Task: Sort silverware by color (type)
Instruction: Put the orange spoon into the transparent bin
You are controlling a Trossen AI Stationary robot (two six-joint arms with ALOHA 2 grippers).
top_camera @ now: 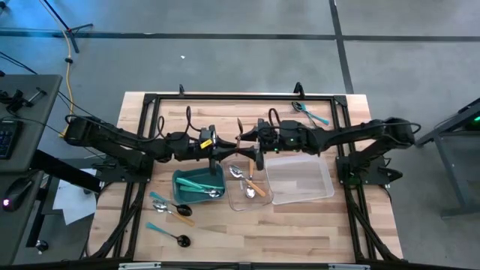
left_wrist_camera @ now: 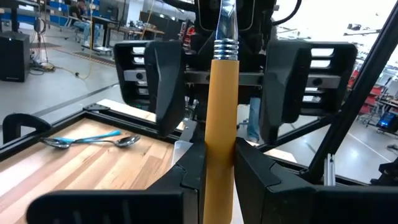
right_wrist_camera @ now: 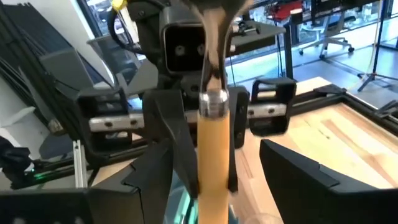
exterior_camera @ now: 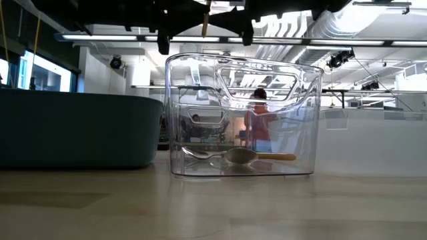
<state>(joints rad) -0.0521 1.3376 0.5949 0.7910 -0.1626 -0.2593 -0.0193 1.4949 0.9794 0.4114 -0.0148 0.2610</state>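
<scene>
Grippers meet above the middle of the counter (top_camera: pixel 300 225), nose to nose over the far edge of the trays. The left gripper (left_wrist_camera: pixel 217 165), reaching in from nine o'clock, is clamped on an orange-handled utensil (left_wrist_camera: pixel 221 124): its two fingers (left_wrist_camera: pixel 189 171) press the handle from both sides, and the piece stands upright with its silver neck rising out of view. The right gripper (right_wrist_camera: pixel 236 180), reaching in from three o'clock, faces the same utensil with its fingers spread wide, one on each side of the handle and not pressing it.

In the high view that utensil (top_camera: pixel 238 139) sits between the two wrists, near the counter's centre.

Just toward six o'clock of it, the small clear tray (top_camera: pixel 259 201) holds a couple of silver spoons with orange handles (top_camera: pixel 251 184). Touching its three o'clock side is a larger clear tray (top_camera: pixel 300 180). At its nine o'clock side is the teal bin (top_camera: pixel 187 180), with teal-handled pieces (top_camera: pixel 202 191) lying inside.

Loose teal-handled utensils (top_camera: pixel 169 206) with black heads lie on the counter toward seven o'clock, near the front edge. Two more teal-handled spoons (top_camera: pixel 309 112) rest at about one o'clock, near the far edge.
</scene>
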